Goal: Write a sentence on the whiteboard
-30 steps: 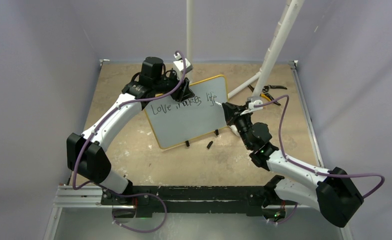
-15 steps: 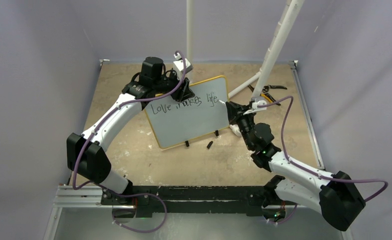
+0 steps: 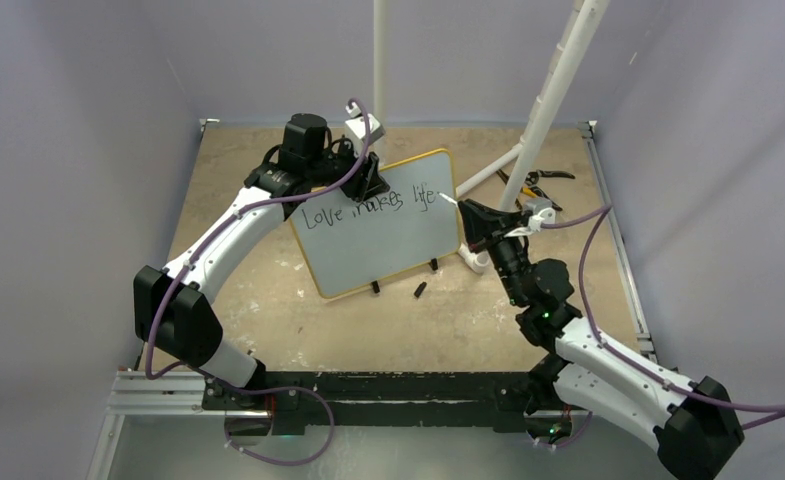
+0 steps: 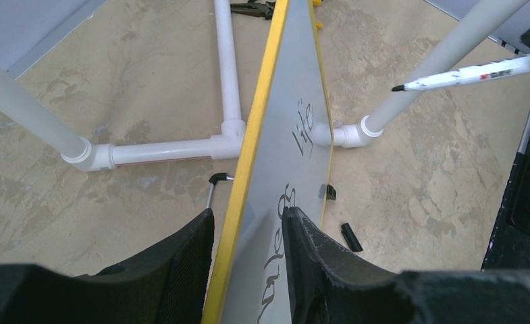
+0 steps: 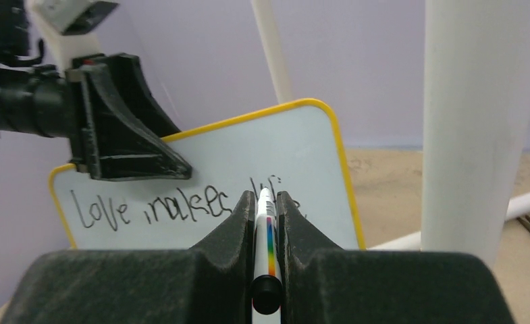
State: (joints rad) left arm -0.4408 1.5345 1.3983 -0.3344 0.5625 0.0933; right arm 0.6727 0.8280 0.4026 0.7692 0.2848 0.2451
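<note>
From above, the whiteboard [image 3: 378, 245] stands tilted mid-table [image 3: 268, 310], and the left gripper [image 3: 370, 183] pinches its top edge. The left wrist view shows both fingers pressed on the board, with a marker [image 4: 464, 73] tip apart from it. The right wrist view shows the right gripper [image 5: 265, 216] clamped tight on the marker.

Top external: high at 6 o'clock, looking down on the whole table [image 3: 268, 300]. Left wrist: close, at 11 o'clock, sighting edge-on along the whiteboard [image 4: 296, 101] toward 3 o'clock. Right wrist: close, at 3 o'clock, facing its written side. Shared throughout: whiteboard, marker [image 4: 464, 73].
</note>
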